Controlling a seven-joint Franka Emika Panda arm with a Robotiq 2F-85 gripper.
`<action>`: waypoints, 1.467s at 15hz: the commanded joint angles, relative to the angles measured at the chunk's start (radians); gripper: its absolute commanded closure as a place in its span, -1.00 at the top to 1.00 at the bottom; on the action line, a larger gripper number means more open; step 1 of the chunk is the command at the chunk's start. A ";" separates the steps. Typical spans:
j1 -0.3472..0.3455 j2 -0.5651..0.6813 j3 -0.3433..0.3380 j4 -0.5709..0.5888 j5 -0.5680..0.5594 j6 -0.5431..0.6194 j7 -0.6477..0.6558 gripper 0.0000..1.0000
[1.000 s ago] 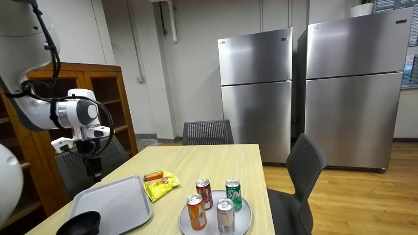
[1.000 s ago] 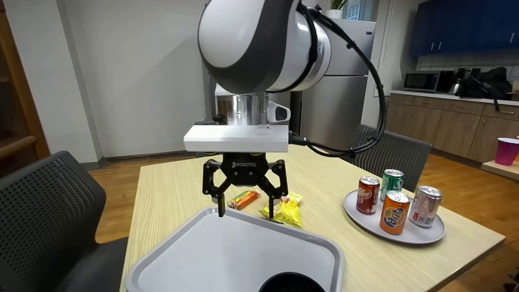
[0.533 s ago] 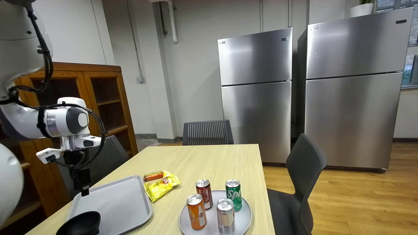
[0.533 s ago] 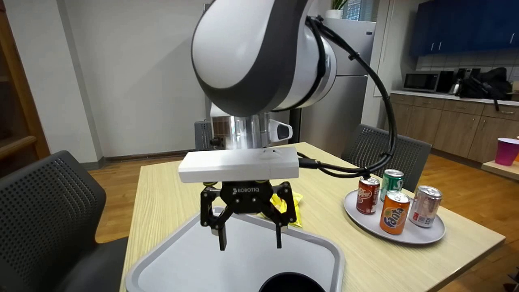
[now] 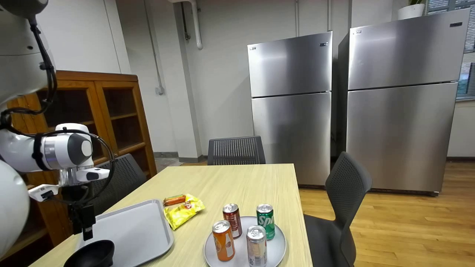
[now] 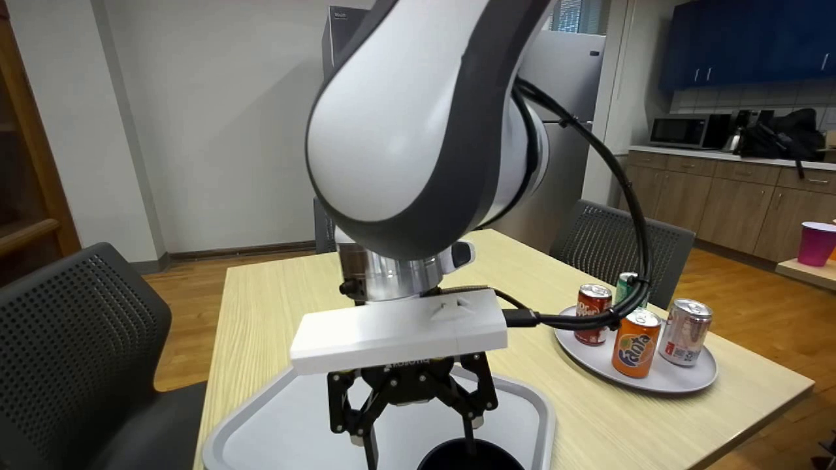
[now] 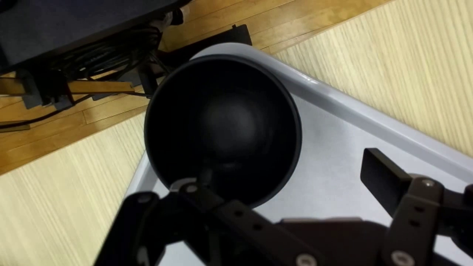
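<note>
Seeing the black bowl [image 7: 229, 125] uncropped takes the wrist view.

Steel refrigerators [image 5: 291, 111] and a wooden cabinet [image 5: 102, 111] stand by pale walls [image 5: 222, 78], the floor [image 5: 400, 230] wood-planked

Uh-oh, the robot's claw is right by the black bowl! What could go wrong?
The gripper is open, and one finger seems to be over the bowl, so it might bump the rim and tip it if it goes lower. The bowl is in a corner of the tray that seems to poke past the edge of the table, so a hard push might knock it onto the floor.
</note>
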 commanded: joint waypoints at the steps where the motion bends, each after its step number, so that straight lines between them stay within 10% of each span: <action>1: -0.004 0.002 0.003 0.000 -0.001 -0.001 0.000 1.00; 22: 0.123 0.160 -0.089 0.024 -0.008 0.206 0.260 1.00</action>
